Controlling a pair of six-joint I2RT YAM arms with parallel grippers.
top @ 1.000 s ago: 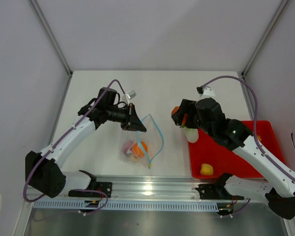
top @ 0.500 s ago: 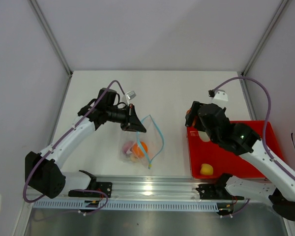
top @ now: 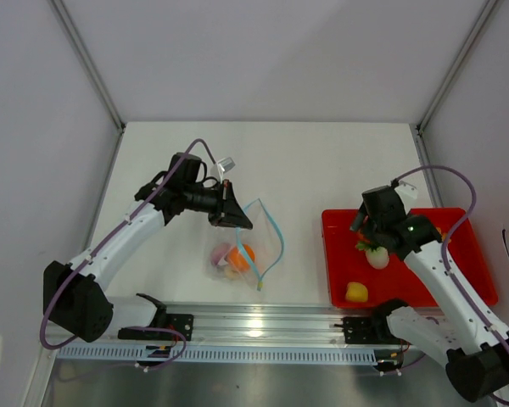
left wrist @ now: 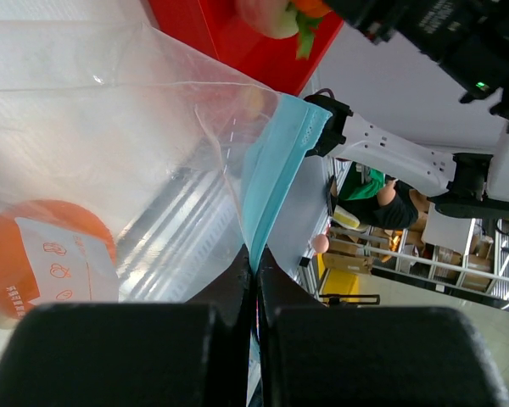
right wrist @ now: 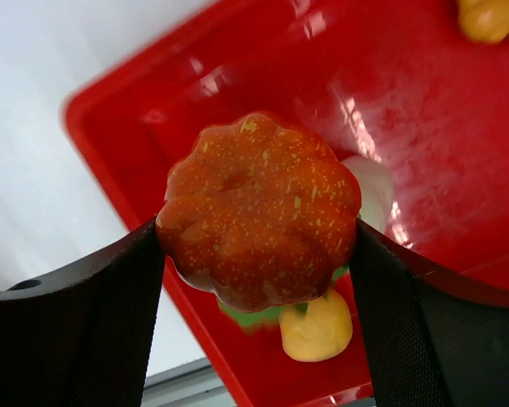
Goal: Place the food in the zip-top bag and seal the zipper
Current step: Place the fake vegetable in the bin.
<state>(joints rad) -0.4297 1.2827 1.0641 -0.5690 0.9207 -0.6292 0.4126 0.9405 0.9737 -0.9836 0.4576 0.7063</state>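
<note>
1. Right gripper (right wrist: 259, 254), clamped on the orange pumpkin (right wrist: 259, 203) over the red tray (right wrist: 458, 127), could drop it in transit.
2. Left gripper (left wrist: 254, 271) pinches the zipper (left wrist: 276, 161) of the zip-top bag (left wrist: 110, 127); its mouth, seemingly narrow, could block the pumpkin.

I get bright, even overhead light on the worktop (top: 322, 161), with only soft shadows. Glare streaks the red tray (right wrist: 424, 127) and the zip-top bag (left wrist: 110, 127); the nearest foreground in both wrist views looks soft.
</note>
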